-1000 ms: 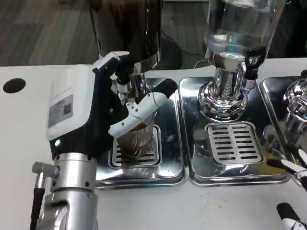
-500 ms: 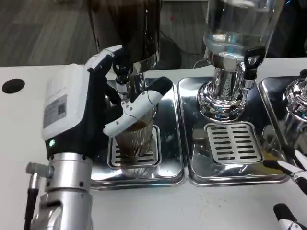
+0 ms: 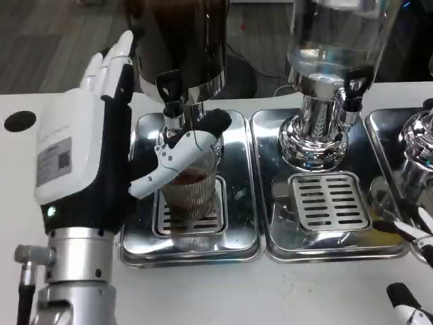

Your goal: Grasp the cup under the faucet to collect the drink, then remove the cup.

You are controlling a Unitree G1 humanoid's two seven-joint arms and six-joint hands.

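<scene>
Fingers [image 3: 177, 152] of the left hand [image 3: 88, 149] spread apart beside the ribbed clear glass cup [image 3: 191, 193], one held above its rim, not gripping. Cup stands on the slotted steel drip tray [image 3: 145, 233] under the black faucet [image 3: 169, 91], holding brown drink. Right hand [image 3: 413, 271] at the desk's [image 3: 284, 298] near right edge; grip unclear.

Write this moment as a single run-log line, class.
left hand: open beside cup, thumb above its rim | cup: on drip grate under faucet, dark drink inside | right hand: fingertips at table edge, idle
</scene>
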